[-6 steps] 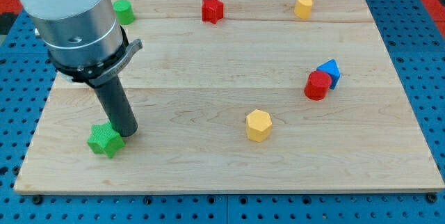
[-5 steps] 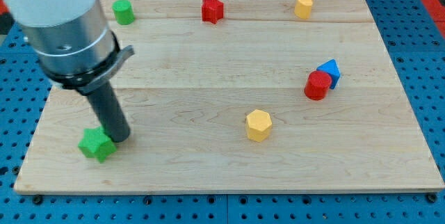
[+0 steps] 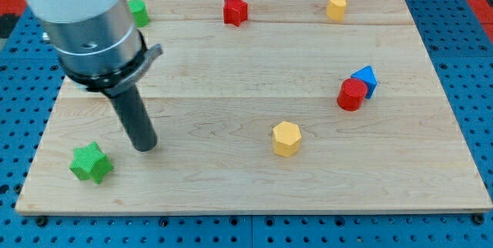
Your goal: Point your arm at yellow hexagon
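Observation:
The yellow hexagon lies on the wooden board, right of centre towards the view's bottom. My tip rests on the board at the lower left, far to the left of the hexagon at about the same height in the view. A green star lies just left of and below the tip, apart from it.
A second yellow block sits at the top right. A red star is at the top centre. A green block is at the top left, partly behind the arm. A red cylinder touches a blue block at the right.
The green star has slid to the left and down, away from the tip. My tip has then shifted slightly right and stands apart from the star.

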You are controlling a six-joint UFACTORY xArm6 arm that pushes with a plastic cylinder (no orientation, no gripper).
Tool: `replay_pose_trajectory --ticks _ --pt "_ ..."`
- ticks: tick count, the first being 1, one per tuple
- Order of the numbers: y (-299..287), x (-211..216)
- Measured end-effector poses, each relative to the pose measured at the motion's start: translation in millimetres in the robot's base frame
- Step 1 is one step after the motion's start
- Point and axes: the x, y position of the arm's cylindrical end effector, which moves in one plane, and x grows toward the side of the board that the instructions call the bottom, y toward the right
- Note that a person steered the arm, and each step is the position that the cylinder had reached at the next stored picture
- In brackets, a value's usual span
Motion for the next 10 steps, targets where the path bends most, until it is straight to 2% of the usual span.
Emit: replay_pose_trajectory --ticks 1,4,5,7,9,10 --pt "21 -1" --pt "33 -2" --pt "53 -20" --pt "139 -50" --pt "193 -47" --pt "220 -28"
